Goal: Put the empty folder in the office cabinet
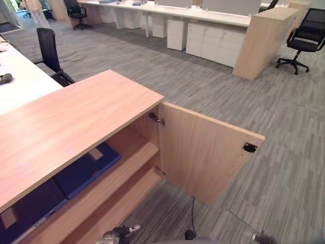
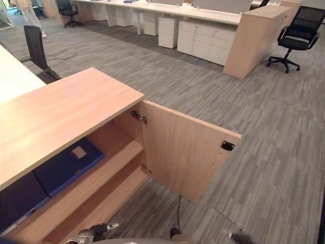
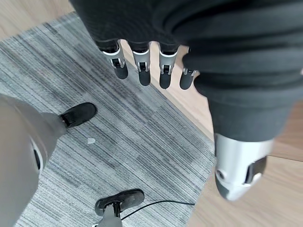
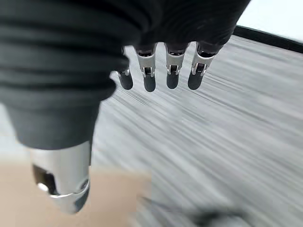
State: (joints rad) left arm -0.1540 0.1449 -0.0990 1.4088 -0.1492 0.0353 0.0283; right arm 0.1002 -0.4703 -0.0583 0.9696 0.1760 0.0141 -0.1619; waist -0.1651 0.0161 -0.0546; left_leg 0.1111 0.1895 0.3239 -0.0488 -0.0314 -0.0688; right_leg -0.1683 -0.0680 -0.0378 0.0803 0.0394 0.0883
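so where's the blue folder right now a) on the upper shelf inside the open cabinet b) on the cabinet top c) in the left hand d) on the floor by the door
a: the blue folder lies flat on the upper shelf of the cabinet, whose door stands open; the left hand and right hand hold nothing, fingers straight.

Folders (image 1: 84, 170) on cabinet (image 1: 76, 117) shelf, apparently

Open-plan office, grey carpet floor (image 1: 284, 127), rows of white desks (image 1: 203, 12), black swivel chairs (image 1: 299, 43), wooden cabinet (image 1: 76, 122)
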